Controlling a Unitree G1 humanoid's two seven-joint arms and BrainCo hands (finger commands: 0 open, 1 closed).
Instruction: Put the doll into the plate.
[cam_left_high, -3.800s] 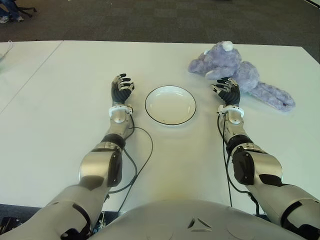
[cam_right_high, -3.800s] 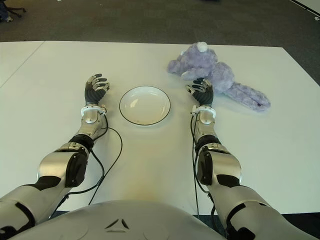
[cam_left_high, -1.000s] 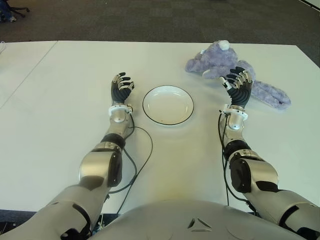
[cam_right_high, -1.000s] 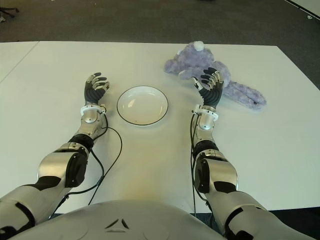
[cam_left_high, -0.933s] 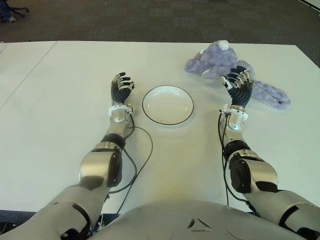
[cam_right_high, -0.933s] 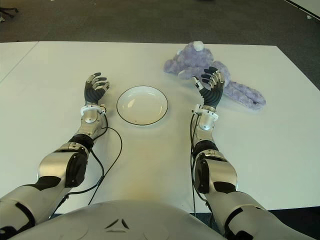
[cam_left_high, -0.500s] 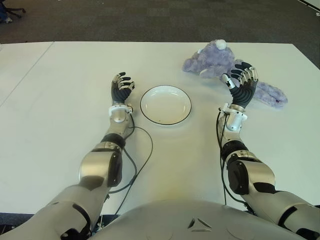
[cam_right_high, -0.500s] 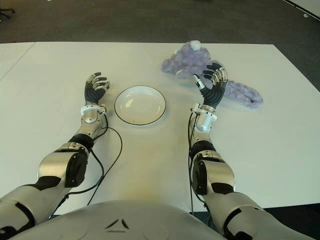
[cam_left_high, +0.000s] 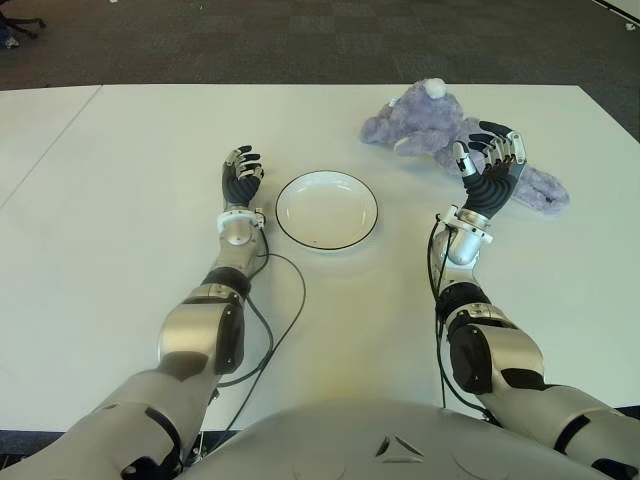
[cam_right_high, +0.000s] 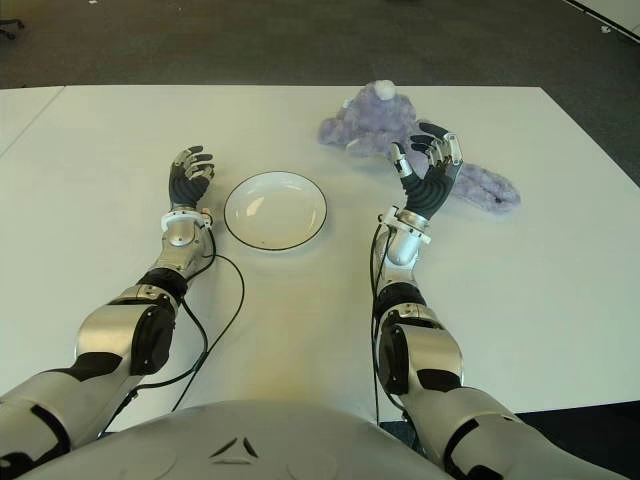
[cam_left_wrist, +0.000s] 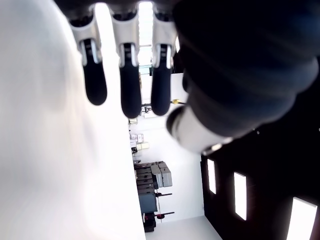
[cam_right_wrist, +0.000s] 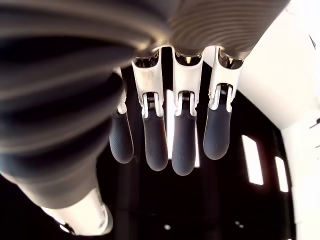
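A purple plush doll (cam_left_high: 425, 122) lies on the white table (cam_left_high: 120, 150) at the far right, its long ears trailing right. The white plate (cam_left_high: 327, 209) with a dark rim sits at the table's middle and holds nothing. My right hand (cam_left_high: 489, 170) is raised palm up just in front of the doll, its fingers spread and holding nothing; the right wrist view shows only relaxed fingers (cam_right_wrist: 184, 140). My left hand (cam_left_high: 240, 175) is on its side left of the plate, its fingers (cam_left_wrist: 130, 90) loosely spread and holding nothing.
Dark carpet floor (cam_left_high: 300, 40) lies beyond the table's far edge. A seam in the tabletop (cam_left_high: 50, 145) runs diagonally at the left. Thin black cables (cam_left_high: 285, 300) trail from both forearms across the near table.
My right hand has lifted off the table and moved right and forward to the doll, closing its fingers somewhat. The left hand has not moved.
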